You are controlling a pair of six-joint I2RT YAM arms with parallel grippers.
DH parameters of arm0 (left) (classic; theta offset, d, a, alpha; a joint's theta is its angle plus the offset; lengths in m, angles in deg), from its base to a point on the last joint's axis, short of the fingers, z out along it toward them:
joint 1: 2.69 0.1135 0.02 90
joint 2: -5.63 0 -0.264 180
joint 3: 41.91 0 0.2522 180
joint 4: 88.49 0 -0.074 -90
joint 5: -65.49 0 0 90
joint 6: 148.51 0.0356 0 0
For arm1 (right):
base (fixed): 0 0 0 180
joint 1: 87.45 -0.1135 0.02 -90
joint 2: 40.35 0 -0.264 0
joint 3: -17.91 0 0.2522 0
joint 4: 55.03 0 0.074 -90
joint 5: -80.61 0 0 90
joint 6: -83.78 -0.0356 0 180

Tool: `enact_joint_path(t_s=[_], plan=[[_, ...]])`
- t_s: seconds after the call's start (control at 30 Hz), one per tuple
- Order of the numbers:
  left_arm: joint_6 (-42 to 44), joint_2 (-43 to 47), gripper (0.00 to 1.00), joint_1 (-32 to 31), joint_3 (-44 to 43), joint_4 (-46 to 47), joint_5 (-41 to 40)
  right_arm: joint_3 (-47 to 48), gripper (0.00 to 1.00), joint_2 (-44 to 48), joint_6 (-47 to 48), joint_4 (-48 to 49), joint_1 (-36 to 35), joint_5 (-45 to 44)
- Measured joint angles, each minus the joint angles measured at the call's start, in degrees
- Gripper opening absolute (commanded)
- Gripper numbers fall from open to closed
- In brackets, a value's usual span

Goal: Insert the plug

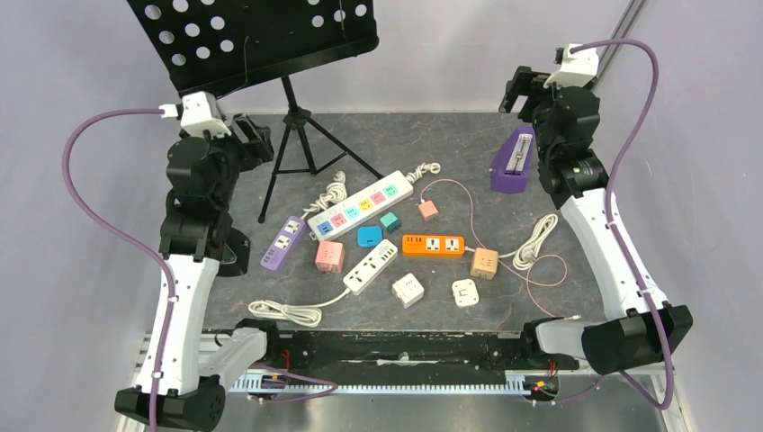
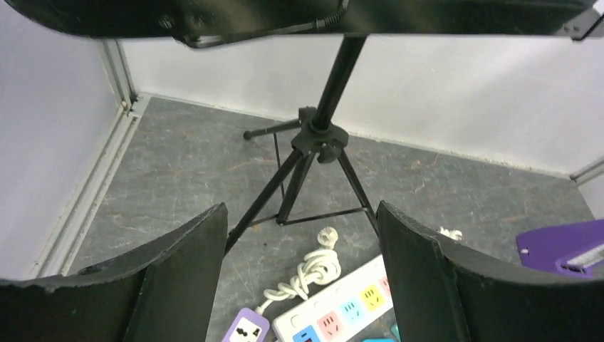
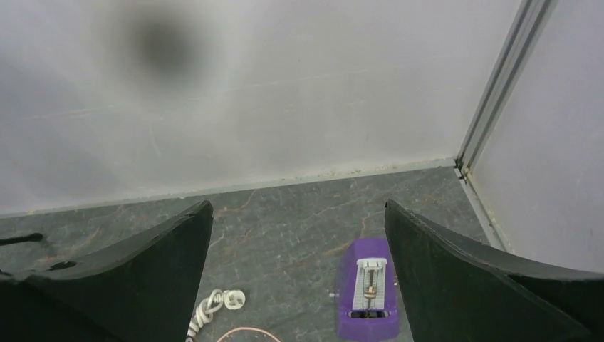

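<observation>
Several power strips lie mid-table: a white strip with coloured sockets [image 1: 360, 205], a purple one [image 1: 282, 243], an orange one [image 1: 433, 245] and a plain white one [image 1: 371, 266]. A white plug on a knotted cord [image 2: 326, 235] lies behind the purple strip [image 2: 246, 329]. Another white plug [image 3: 231, 299] lies at the coloured strip's far end. A small pink cube's thin pink cord leads past an orange cube [image 1: 484, 263] to a plug at the front right. My left gripper [image 1: 256, 139] [image 2: 300, 214] hangs open over the back left. Open too, my right gripper [image 1: 522, 90] [image 3: 298, 206] is high at the back right. Neither holds anything.
A black music stand [image 1: 261, 36] on a tripod [image 1: 306, 153] [image 2: 317, 142] stands at the back left. A purple metronome [image 1: 513, 162] [image 3: 368, 288] sits at the back right. Pink [image 1: 329, 256], blue [image 1: 369, 237], teal [image 1: 390, 220] and white [image 1: 408, 290] adapter cubes lie among the strips.
</observation>
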Motion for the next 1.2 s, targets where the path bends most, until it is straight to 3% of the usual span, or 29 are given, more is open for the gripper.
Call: enact_joint_path(t_s=[0.13, 0.27, 0.5, 0.67, 0.87, 1.2], plan=[[0.0, 2.4, 0.84, 0.0, 4.0, 0.1, 3.4, -3.7, 0.94, 0.6, -0.9, 1.5, 0.0, 1.4], [0.1, 3.6, 0.83, 0.0, 8.6, 0.1, 11.9, -5.2, 0.94, 0.5, -2.3, 1.6, 0.0, 5.5], [-2.6, -3.6, 0.78, -1.6, 18.9, -0.5, 23.1, -9.5, 0.96, -1.0, -4.3, 3.5, -1.1, 13.4], [-4.7, -8.1, 0.79, -7.7, 24.0, -7.1, 21.2, -9.9, 0.97, -4.7, -4.2, 0.7, -5.9, 13.2], [-5.1, -8.7, 0.80, -13.3, 27.7, -7.5, 16.0, -9.4, 0.98, -8.8, -5.2, -4.6, -9.6, 13.4], [-5.0, -15.1, 0.80, -16.8, 28.8, -7.6, 11.1, -15.2, 0.98, -8.7, -10.4, -6.4, -13.7, 15.0]])
